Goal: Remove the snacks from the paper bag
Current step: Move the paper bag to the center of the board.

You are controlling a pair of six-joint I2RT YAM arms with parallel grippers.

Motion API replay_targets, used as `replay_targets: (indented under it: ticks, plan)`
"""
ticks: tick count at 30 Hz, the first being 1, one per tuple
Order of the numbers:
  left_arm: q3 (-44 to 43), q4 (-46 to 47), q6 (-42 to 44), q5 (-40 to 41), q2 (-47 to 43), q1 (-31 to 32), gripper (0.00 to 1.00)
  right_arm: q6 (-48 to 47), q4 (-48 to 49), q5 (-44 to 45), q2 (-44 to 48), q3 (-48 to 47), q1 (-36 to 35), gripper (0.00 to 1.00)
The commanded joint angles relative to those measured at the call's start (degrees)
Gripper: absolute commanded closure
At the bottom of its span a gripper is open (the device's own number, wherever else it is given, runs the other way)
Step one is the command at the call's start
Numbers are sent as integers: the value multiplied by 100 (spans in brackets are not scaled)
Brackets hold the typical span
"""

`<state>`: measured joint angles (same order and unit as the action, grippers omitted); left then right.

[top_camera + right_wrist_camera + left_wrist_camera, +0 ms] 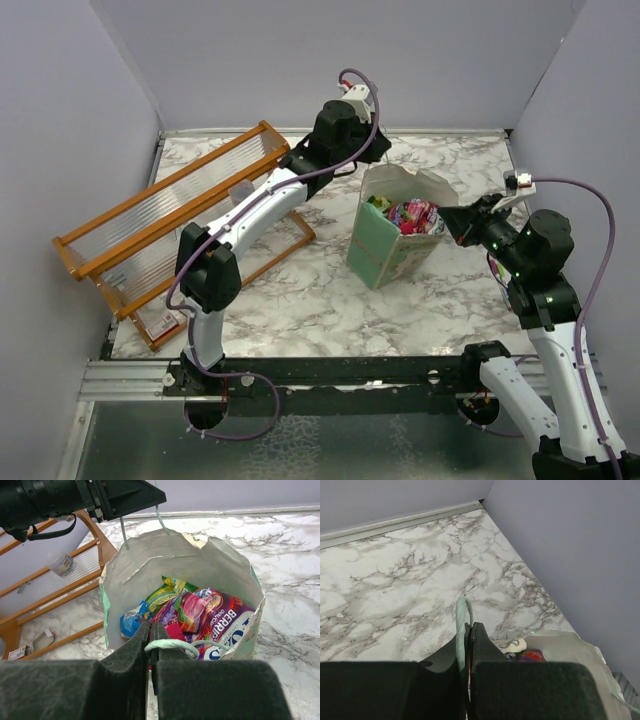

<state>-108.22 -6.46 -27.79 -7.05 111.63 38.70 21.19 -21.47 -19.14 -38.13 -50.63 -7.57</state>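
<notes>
The mint-green paper bag (385, 250) stands open at mid-table, leaning toward the right arm. Several bright snacks (415, 215) lie inside it; the right wrist view shows green, blue, pink and purple packets (200, 612) against the bag's cream inside (165, 560). My left gripper (378, 148) is above the bag's far rim, shut on the far string handle (462, 611). My right gripper (452, 217) is at the bag's right rim, shut on the near string handle (172, 644). Both handles are taut, so the bag's mouth is held open.
An orange wooden rack (165, 215) lies tilted at the left of the marble table (300, 300), under the left arm. A small red-and-white carton (165, 322) lies at its near end. Grey walls (60, 150) close in the left, back and right.
</notes>
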Motion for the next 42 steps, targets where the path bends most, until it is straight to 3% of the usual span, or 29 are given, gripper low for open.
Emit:
replay_targets:
  ticks: [1,6,11,22,28,30,34,36,42]
  plan:
    - [-12,-170,146,-88,-619,-120,100,-83,146,134,6,-217,-42,97]
    - [998,177,-201,-508,-1420,-188,100,-76,215,-111,-126,-324,-42,95]
    - [2103,316,-438,-749,-2458,-250,100,-197,592,-1364,-386,-356,-51,93]
    - [3717,-489,-795,81,-4783,-583,100,649,1998,-3966,-1549,-282,-80,92]
    - [4317,-821,-1055,437,-5526,-609,99,807,2273,-4034,-1774,-278,-262,92]
    - [4403,-986,-1097,504,-5632,-609,89,786,2271,-4026,-1805,-281,-315,92]
    - [4336,-1361,-1157,428,-5721,-609,53,734,2253,-4025,-1842,-227,-374,92]
    - [4259,-1554,-1140,375,-5767,-609,41,693,2234,-4016,-1850,-194,-398,92]
    - [4081,-1964,-1225,132,-5857,-613,26,552,2060,-3887,-1839,-248,-420,92]
